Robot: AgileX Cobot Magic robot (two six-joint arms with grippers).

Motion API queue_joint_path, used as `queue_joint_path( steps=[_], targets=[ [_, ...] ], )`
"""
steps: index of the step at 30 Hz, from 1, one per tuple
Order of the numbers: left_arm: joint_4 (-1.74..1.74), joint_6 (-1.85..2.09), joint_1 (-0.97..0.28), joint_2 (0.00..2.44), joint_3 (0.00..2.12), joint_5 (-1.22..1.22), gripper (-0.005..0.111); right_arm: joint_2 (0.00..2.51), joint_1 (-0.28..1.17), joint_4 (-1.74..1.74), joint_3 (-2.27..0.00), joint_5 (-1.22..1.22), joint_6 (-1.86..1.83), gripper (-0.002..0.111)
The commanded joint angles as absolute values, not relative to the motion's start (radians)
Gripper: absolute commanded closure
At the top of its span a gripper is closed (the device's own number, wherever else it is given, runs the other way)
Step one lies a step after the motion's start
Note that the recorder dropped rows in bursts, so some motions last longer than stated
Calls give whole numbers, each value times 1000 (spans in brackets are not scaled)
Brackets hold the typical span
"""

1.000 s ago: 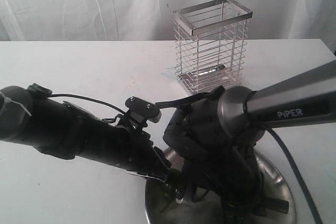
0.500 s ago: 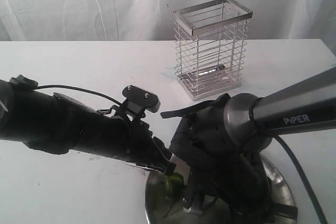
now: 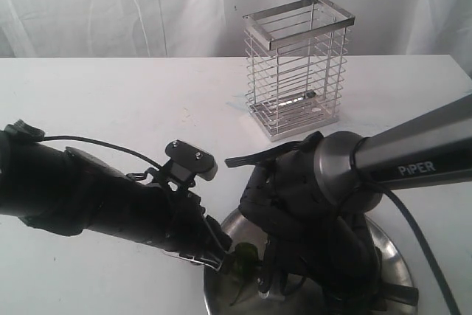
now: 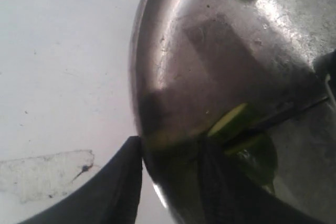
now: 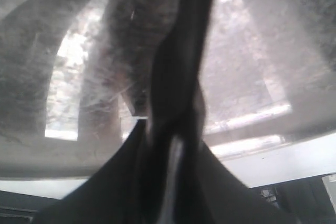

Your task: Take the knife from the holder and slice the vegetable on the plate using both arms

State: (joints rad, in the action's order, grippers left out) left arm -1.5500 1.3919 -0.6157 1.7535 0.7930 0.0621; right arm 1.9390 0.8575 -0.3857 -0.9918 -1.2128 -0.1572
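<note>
Between the right jaws the knife point(image 5: 178, 66) sits pinched tight, its blade across the vegetable point(image 4: 233, 121) just ahead of the left jaws, which over the last second have slid back to the plate point(image 4: 220, 51) rim, so I judge slicing well underway. Those left jaws stand apart astride the rim; whether they grip the vegetable's end I cannot tell. My count: one knife, one plate, one holder point(image 3: 299, 64) far beyond both jaws, three green pieces.

The holder point(image 3: 299, 68) stands on the table point(image 3: 110, 101) behind the plate point(image 3: 221, 296) (vegetable point(image 3: 240, 260) on it, apparently near its left rim).
</note>
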Motion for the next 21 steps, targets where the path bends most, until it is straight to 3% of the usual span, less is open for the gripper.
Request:
queue_joint_path(
  steps=[1,14,21],
  targets=[
    [-1554,1394,-620,1747,789,99,66,1928,861,-396,-986,-1221,-154,108],
    [-1554,1394,-620,1825,791,132,66,1928,861,-398,-986,-1221,-154,108],
    [-1524,1394,-620,1670,793,47,66,1910,861,-403,-986,-1221,-150,108]
  ],
)
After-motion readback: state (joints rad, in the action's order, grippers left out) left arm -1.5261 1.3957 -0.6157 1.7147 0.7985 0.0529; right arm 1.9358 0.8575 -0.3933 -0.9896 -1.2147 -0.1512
